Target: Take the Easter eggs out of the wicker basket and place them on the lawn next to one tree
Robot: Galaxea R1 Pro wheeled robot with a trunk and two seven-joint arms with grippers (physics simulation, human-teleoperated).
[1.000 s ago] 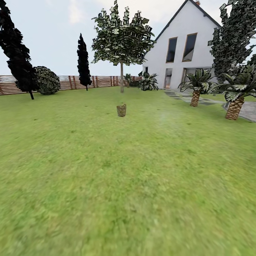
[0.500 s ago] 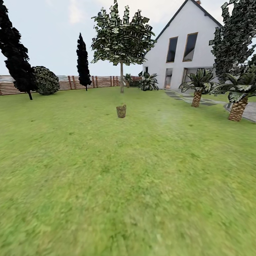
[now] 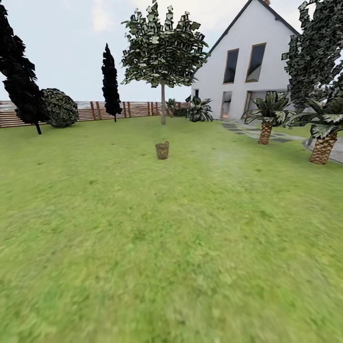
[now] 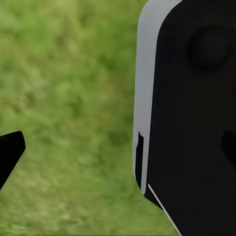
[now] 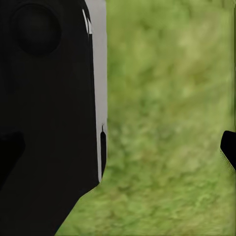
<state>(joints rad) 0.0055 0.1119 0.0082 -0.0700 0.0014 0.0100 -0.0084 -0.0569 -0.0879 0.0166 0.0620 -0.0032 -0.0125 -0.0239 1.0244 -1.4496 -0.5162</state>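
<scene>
A brown woven wicker basket (image 3: 162,150) stands on the mottled green lawn (image 3: 171,247), in front of a leafy thin-trunked tree (image 3: 163,102); behind runs a slatted wooden fence (image 3: 90,110); a white gabled house (image 3: 247,66) stands behind at right.

A big black robot part (image 5: 46,113) with a light grey edge fills one side of the right wrist view. It has a round bump near one end. Behind it lies the lawn (image 5: 167,123), green and blotchy with lighter and darker patches, and it looks blurry. A small black tip (image 5: 229,147) pokes in at the far edge.
</scene>
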